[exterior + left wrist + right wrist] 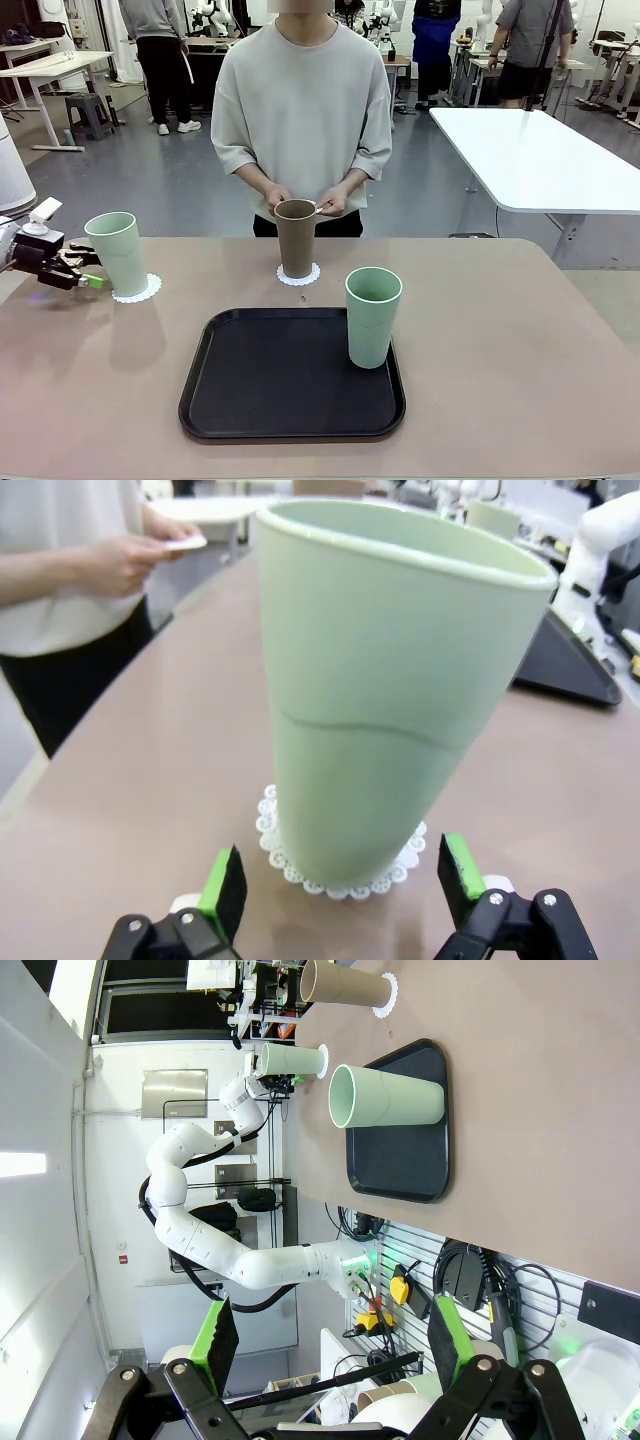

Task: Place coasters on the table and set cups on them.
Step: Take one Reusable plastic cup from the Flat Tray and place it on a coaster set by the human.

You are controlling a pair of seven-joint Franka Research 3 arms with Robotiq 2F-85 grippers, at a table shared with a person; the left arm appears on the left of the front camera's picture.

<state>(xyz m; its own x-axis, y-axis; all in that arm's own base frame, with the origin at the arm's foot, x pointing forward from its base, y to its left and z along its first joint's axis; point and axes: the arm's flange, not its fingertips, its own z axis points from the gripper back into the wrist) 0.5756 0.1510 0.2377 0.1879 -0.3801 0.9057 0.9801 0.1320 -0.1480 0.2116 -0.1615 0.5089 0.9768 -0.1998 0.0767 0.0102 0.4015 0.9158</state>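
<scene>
Left gripper [88, 270] released, jaws wide, just beside left green cup [118, 252] on its coaster [137, 291], frame left; right gripper [330, 1335] also released, grasping nothing. Brown cup [295, 238] on centre coaster [299, 277]; other green cup [372, 315] on black tray [230, 400], lower centre-right.

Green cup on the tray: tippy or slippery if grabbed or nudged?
The green cup stands tall on a narrow base on the black tray: a high nudge probably tips it. Looks empty, likely light. Upward-widening matte wall should resist slipping down.
</scene>
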